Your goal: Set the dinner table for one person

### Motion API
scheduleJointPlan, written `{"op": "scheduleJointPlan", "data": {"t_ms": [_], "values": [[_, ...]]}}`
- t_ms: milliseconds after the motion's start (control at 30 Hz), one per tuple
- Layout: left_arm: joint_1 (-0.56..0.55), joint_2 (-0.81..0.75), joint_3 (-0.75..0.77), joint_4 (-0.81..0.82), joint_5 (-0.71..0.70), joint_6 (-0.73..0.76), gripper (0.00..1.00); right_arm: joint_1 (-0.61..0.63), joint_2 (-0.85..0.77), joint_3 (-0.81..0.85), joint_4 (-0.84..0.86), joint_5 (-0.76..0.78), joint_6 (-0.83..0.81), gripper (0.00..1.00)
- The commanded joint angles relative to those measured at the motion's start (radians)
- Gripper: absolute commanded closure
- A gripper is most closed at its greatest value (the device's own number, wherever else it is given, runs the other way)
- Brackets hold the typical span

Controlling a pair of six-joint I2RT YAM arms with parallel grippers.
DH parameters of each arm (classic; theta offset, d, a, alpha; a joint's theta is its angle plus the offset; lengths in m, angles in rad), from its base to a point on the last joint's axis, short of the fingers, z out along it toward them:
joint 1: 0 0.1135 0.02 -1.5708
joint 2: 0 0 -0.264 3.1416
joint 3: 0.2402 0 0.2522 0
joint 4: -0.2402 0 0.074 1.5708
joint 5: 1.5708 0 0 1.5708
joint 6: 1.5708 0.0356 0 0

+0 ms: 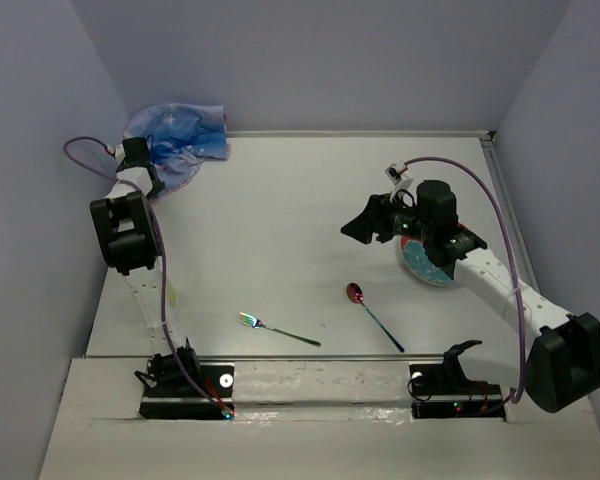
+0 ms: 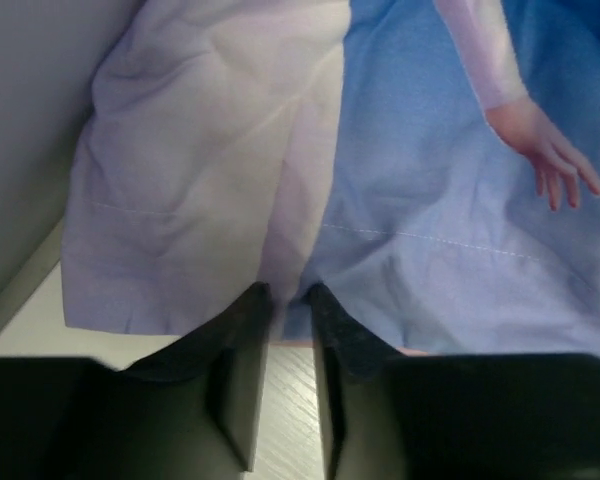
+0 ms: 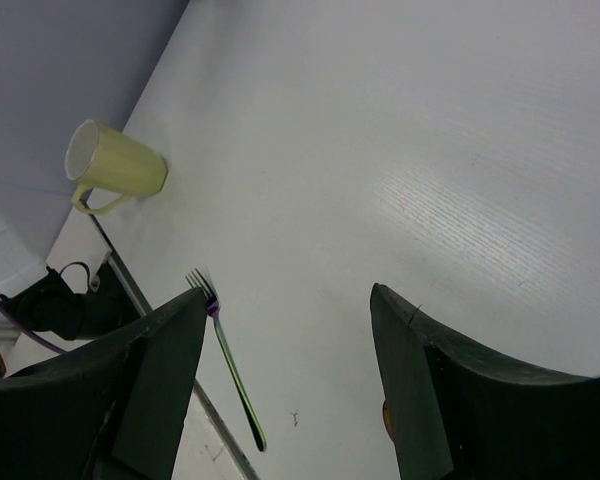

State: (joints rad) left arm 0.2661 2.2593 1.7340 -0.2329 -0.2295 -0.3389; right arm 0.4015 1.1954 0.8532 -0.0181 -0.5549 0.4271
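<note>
The matte-white tabletop (image 1: 280,220) fills the space ahead of both arm bases and runs out to the pale walls. In its far left corner lies a rumpled blue placemat (image 2: 430,200). The left end effector (image 2: 288,295) is there, its jaws narrow and their tips at the cloth's near hem; whether they pinch the fabric cannot be told. The right end effector (image 3: 287,295) hangs above bare tabletop on the right side with its jaws wide and nothing between them. A round plate (image 1: 420,268) sits mostly hidden beneath that arm. Near the front edge lie a fork (image 1: 278,330) and, to its right and apart from it, a spoon (image 1: 373,316). A pale yellow-green mug (image 3: 115,165) sits by the left wall.
</note>
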Motion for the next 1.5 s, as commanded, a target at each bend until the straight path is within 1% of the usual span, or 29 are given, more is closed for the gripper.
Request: {"op": "scheduleJointPlan", "data": {"t_ms": [0,33,67,133,167,233,367,500,533,567,633,667,767,800,833,867,933,1000,1033,1100,1133,1167,1200,1267,1300,1333,1400,1433,1467], "values": [[0.005,0.013,0.019,-0.006,0.061,0.003,0.73,0.01,-0.034,0.026,0.038,0.003,-0.017,0.28],[0.004,0.016,0.021,-0.005,0.068,0.009,0.78,0.01,-0.034,0.027,0.038,0.001,-0.014,0.3],[-0.004,0.016,0.021,-0.005,0.073,0.017,0.89,0.01,-0.039,0.033,0.035,0.001,-0.013,0.31],[-0.014,0.008,0.018,-0.003,0.073,0.027,0.99,0.01,-0.049,0.04,0.033,-0.002,-0.008,0.32],[-0.028,0.003,0.015,-0.003,0.073,0.031,1.0,0.01,-0.06,0.041,0.033,0.0,-0.007,0.32],[-0.042,-0.015,-0.008,0.009,0.071,0.035,1.0,0.01,-0.069,0.044,0.033,0.013,-0.004,0.32],[-0.09,-0.072,-0.091,0.081,0.12,0.02,1.0,0.01,-0.065,0.055,0.064,0.003,0.03,0.34],[-0.188,-0.13,-0.136,0.136,0.166,-0.02,1.0,0.01,-0.046,0.056,0.106,-0.01,0.064,0.34],[-0.239,-0.136,-0.142,0.15,0.173,-0.028,1.0,0.01,-0.042,0.056,0.107,-0.005,0.064,0.34],[-0.26,-0.142,-0.145,0.159,0.182,-0.037,1.0,0.01,-0.04,0.056,0.106,-0.005,0.062,0.34],[-0.365,-0.159,-0.166,0.208,0.225,-0.072,1.0,0.01,-0.031,0.058,0.107,0.009,0.059,0.34],[-0.395,-0.165,-0.18,0.224,0.289,-0.09,1.0,0.01,-0.027,0.058,0.107,0.018,0.059,0.34],[-0.488,-0.175,-0.214,0.321,0.361,-0.178,1.0,0.01,-0.016,0.056,0.103,0.023,0.052,0.34],[-0.555,-0.173,-0.22,0.343,0.387,-0.196,1.0,0.01,-0.017,0.052,0.102,0.035,0.049,0.34],[-0.591,-0.17,-0.225,0.38,0.395,-0.228,1.0,0.01,-0.016,0.047,0.101,0.044,0.042,0.34],[-0.657,-0.162,-0.222,0.395,0.425,-0.245,1.0,0.01,-0.013,0.047,0.101,0.05,0.039,0.34],[-0.711,-0.135,-0.206,0.459,0.47,-0.308,1.0,0.01,-0.011,0.052,0.084,0.052,0.032,0.34],[-0.778,-0.116,-0.177,0.474,0.493,-0.327,1.0,0.01,-0.016,0.05,0.076,0.056,0.03,0.34],[-0.795,-0.106,-0.142,0.477,0.496,-0.33,0.91,0.01,-0.019,0.047,0.069,0.064,0.027,0.34],[-0.812,-0.128,-0.123,0.477,0.498,-0.324,0.64,0.01,-0.03,0.03,0.063,0.099,0.022,0.34],[-0.812,-0.145,-0.122,0.477,0.495,-0.318,0.53,0.01,-0.033,0.023,0.06,0.113,0.021,0.34],[-0.811,-0.17,-0.128,0.474,0.463,-0.292,0.38,0.01,-0.033,0.018,0.053,0.143,0.021,0.34],[-0.809,-0.196,-0.136,0.465,0.437,-0.292,0.34,0.01,-0.03,0.014,0.05,0.16,0.021,0.34],[-0.795,-0.28,-0.164,0.437,0.386,-0.24,0.28,0.01,-0.013,0.004,0.046,0.194,0.027,0.36],[-0.789,-0.309,-0.188,0.437,0.348,-0.227,0.28,0.01,-0.004,0.001,0.046,0.241,0.03,0.39],[-0.78,-0.372,-0.212,0.437,0.329,-0.22,0.28,0.01,0.006,0.0,0.044,0.266,0.033,0.42],[-0.754,-0.44,-0.318,0.458,0.276,-0.204,0.3,0.01,0.041,-0.003,0.041,0.334,0.039,0.64],[-0.743,-0.507,-0.361,0.469,0.259,-0.203,0.31,0.01,0.056,-0.003,0.041,0.349,0.041,0.84],[-0.733,-0.539,-0.457,0.495,0.24,-0.209,0.34,0.01,0.072,0.004,0.037,0.358,0.035,0.92]]}}
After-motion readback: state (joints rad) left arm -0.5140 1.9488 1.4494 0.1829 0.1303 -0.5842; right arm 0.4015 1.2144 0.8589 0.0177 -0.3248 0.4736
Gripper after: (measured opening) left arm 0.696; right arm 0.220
